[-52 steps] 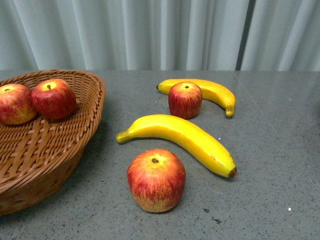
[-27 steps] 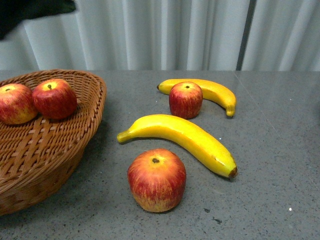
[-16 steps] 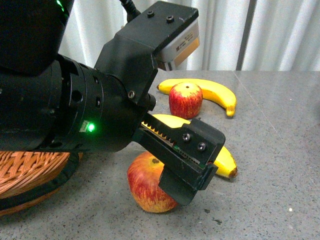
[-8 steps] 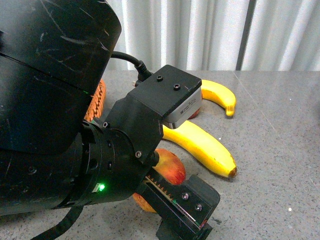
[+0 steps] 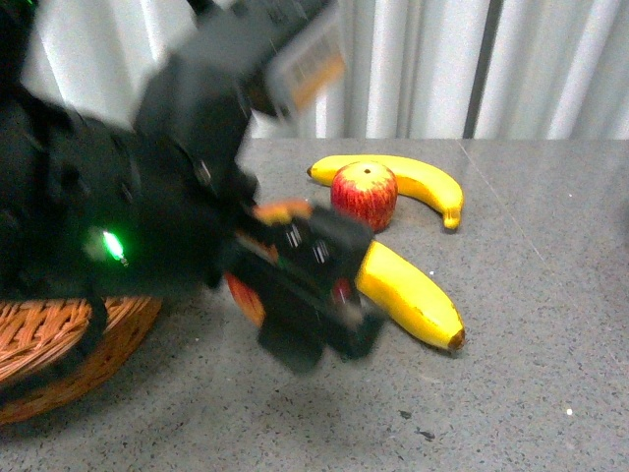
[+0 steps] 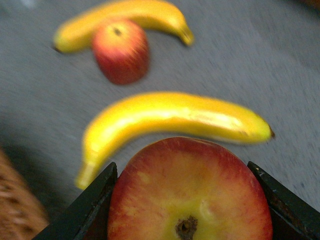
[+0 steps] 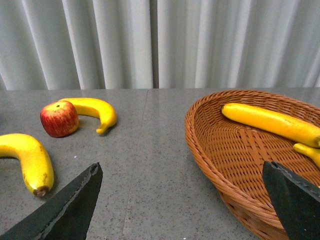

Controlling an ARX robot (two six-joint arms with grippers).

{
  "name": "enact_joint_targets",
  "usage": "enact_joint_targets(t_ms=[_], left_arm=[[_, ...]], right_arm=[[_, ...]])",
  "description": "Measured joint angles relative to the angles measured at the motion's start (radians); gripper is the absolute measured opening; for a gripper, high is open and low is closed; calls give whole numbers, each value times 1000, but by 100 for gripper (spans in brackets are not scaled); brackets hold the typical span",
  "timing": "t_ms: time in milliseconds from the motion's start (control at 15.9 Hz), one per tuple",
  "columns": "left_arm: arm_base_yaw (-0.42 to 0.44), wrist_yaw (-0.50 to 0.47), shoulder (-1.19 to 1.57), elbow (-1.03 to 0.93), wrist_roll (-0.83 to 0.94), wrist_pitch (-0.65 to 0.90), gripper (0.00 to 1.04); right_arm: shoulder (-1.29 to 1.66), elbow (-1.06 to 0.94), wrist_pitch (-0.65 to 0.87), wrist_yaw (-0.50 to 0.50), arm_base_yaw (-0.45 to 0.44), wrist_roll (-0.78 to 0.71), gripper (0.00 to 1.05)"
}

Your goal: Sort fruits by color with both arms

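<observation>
Left claw (image 6: 182,172) was clamped on 1 red apple (image 6: 190,195), right next to the near banana (image 6: 175,117). Right claw (image 7: 181,169) hung wide open beside a basket (image 7: 210,150) with 2 bananas (image 7: 270,122) inside.

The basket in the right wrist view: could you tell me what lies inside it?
A long banana and the tip of a second banana; the right gripper hides part of the basket floor.

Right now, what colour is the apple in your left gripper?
Red with yellow around its stem; the apple shows best in the left wrist view.
</observation>
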Motion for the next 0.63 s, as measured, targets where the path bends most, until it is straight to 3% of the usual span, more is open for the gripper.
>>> enact_joint_targets(t_ms=[252, 503, 629], left_arm=[[274, -129, -167, -2, -188, 39, 68], [446, -166, -177, -188, -310, 91, 68], [457, -164, -205, -197, -318, 89, 88]], right_arm=[[0, 0, 0, 0, 0, 0, 98], [0, 0, 0, 0, 0, 0, 98], [0, 0, 0, 0, 0, 0, 98]])
